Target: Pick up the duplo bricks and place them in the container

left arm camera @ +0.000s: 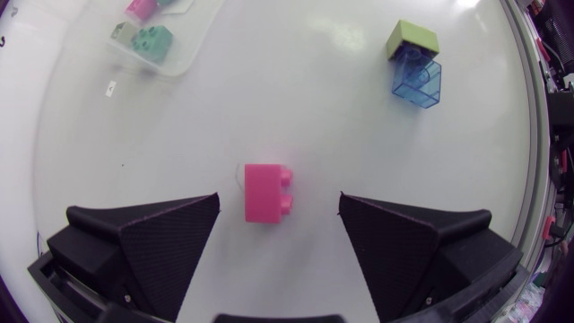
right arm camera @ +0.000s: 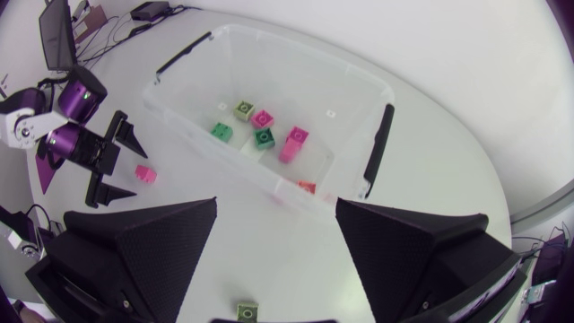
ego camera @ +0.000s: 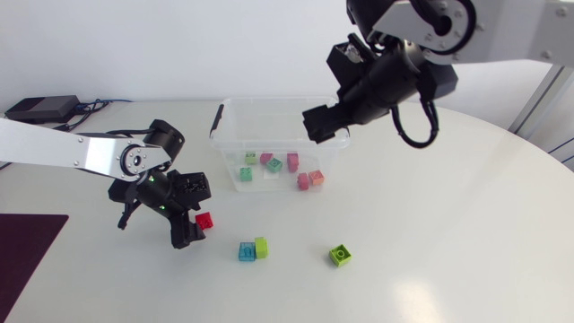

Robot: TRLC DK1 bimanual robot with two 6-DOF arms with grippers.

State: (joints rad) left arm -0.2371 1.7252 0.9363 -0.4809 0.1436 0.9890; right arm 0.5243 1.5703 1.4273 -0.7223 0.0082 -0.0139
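A red brick (ego camera: 204,219) lies on the table between the fingers of my left gripper (ego camera: 192,213), which stands open around it; in the left wrist view the brick (left arm camera: 266,191) looks pink and neither finger touches it. My right gripper (ego camera: 325,122) hangs open over the right end of the clear container (ego camera: 269,100), with nothing between its fingers (right arm camera: 161,242). Several green and pink bricks (right arm camera: 262,118) lie on the container's floor. On the table in front of the container a blue brick (ego camera: 246,251) touches a lime brick (ego camera: 261,247), and a green brick (ego camera: 340,256) lies further right.
The container's black handles (ego camera: 216,119) stick out at both ends. A dark mat (ego camera: 27,256) covers the table's front left corner. Ahead of my left gripper sit the blue brick (left arm camera: 418,82) and the lime brick (left arm camera: 413,39), touching each other.
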